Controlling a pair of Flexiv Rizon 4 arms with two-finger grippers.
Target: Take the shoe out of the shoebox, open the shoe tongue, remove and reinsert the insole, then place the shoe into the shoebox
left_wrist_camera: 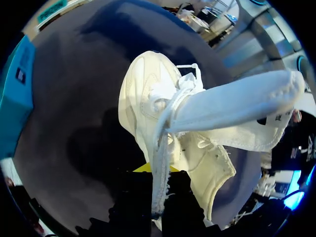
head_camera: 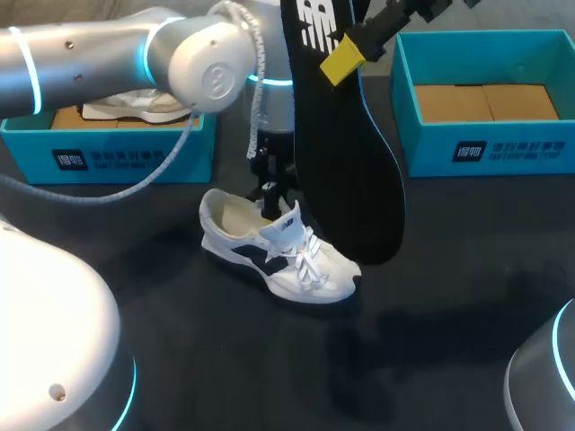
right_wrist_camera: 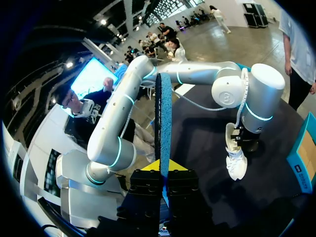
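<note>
Insole out, shoe held open and waiting.
The right claw (right_wrist_camera: 162, 173) is clamped on the black insole (right_wrist_camera: 163, 118), holding it upright in the air. The left claw (left_wrist_camera: 158, 182) pinches the tongue (left_wrist_camera: 160, 148) of the white shoe (head_camera: 278, 247), which lies mid-tabletop (head_camera: 431, 314). Unboxing, tongue opening and insole removal look done. Reinserting the insole and returning the shoe to the empty far-right shoebox (head_camera: 431, 144) remain.
</note>
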